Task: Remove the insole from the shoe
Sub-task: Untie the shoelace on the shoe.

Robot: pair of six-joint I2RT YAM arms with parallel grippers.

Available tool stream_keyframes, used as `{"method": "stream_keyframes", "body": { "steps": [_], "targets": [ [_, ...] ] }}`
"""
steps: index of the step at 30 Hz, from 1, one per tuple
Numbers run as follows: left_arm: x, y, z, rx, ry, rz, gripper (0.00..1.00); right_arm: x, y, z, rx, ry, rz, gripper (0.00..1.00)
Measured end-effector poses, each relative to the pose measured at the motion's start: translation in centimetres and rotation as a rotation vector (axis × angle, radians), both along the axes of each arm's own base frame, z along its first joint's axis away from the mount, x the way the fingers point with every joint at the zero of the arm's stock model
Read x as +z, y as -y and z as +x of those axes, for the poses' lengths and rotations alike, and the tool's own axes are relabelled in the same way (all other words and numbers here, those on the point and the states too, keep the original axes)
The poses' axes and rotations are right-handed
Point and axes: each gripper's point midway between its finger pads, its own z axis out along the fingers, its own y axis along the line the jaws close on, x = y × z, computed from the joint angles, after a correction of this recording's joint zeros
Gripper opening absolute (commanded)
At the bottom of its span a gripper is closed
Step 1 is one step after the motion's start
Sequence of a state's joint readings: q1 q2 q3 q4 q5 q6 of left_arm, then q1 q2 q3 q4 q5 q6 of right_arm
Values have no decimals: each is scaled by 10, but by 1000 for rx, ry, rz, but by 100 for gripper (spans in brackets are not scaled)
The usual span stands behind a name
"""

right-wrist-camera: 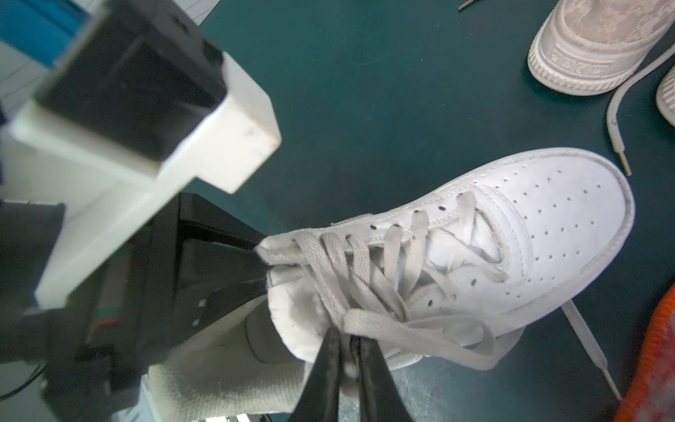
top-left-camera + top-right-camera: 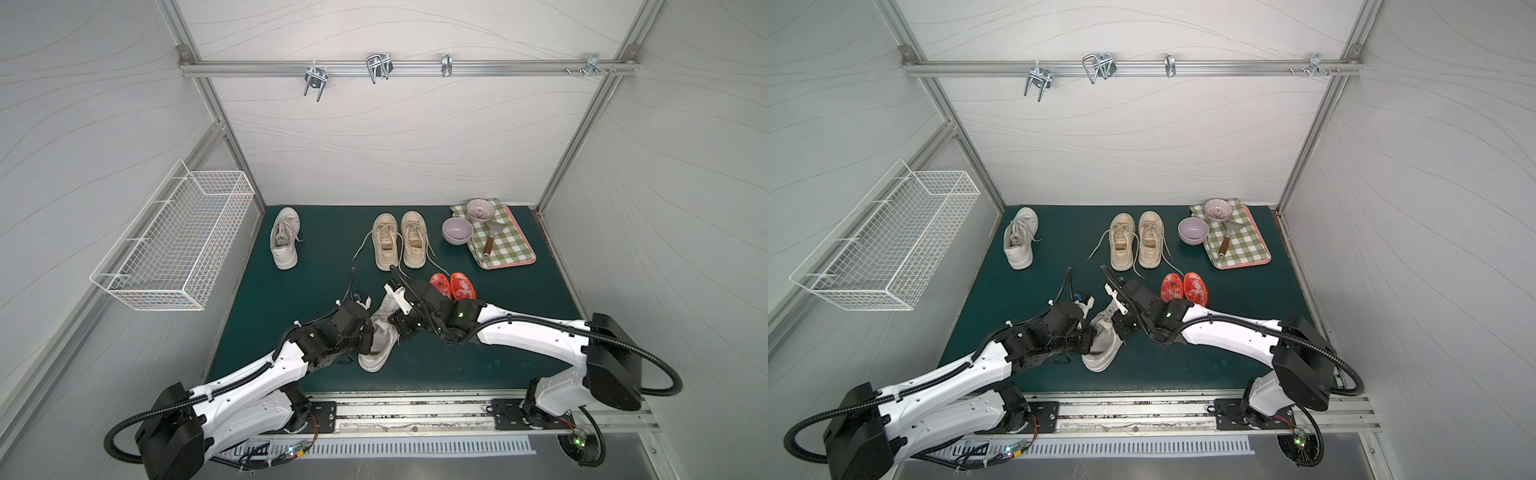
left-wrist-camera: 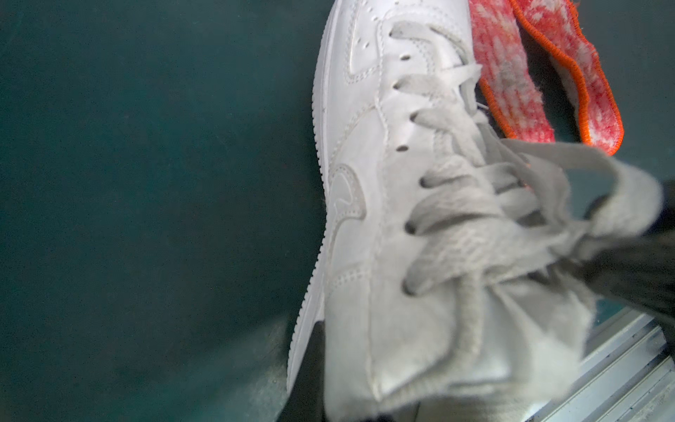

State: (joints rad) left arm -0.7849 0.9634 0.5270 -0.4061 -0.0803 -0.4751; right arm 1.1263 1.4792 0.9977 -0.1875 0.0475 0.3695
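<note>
The white lace-up shoe (image 2: 380,340) lies on the green mat between both arms, heel toward the front edge. My left gripper (image 2: 369,329) is shut on the shoe's side flap by the top eyelets; its black fingers (image 1: 222,237) pinch that edge in the right wrist view, and one dark finger (image 3: 309,369) shows beside the sole in the left wrist view. My right gripper (image 1: 346,338) is shut on the laces at the bow, by the top of the tongue, white material between its tips. A pale woven surface (image 1: 204,369) shows inside the opening; I cannot tell whether it is the insole or the lining.
Two red-orange fuzzy pads (image 2: 453,286) lie just right of the shoe. Behind stand a beige pair of shoes (image 2: 401,241), a single white shoe (image 2: 284,239), two bowls (image 2: 457,230) and a checked cloth on a tray (image 2: 509,249). A wire basket (image 2: 174,245) hangs on the left wall.
</note>
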Motion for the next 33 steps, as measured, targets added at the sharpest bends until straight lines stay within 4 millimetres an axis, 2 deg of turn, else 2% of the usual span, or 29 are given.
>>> {"method": "stream_keyframes", "body": {
  "steps": [5,11,15,26,33],
  "targets": [
    [0,-4,2,18,10,16,0,-1,1,-1,-5,11,-12,7],
    [1,-7,4,33,22,23,0,-6,6,0,-17,17,-28,18],
    [1,-7,4,34,24,24,0,-14,10,-3,-15,6,-43,19],
    [2,-9,5,42,33,28,0,-18,11,-5,-10,-1,-48,1],
    [3,-13,9,69,47,39,0,-10,22,2,-57,48,-53,0]
  ]
}}
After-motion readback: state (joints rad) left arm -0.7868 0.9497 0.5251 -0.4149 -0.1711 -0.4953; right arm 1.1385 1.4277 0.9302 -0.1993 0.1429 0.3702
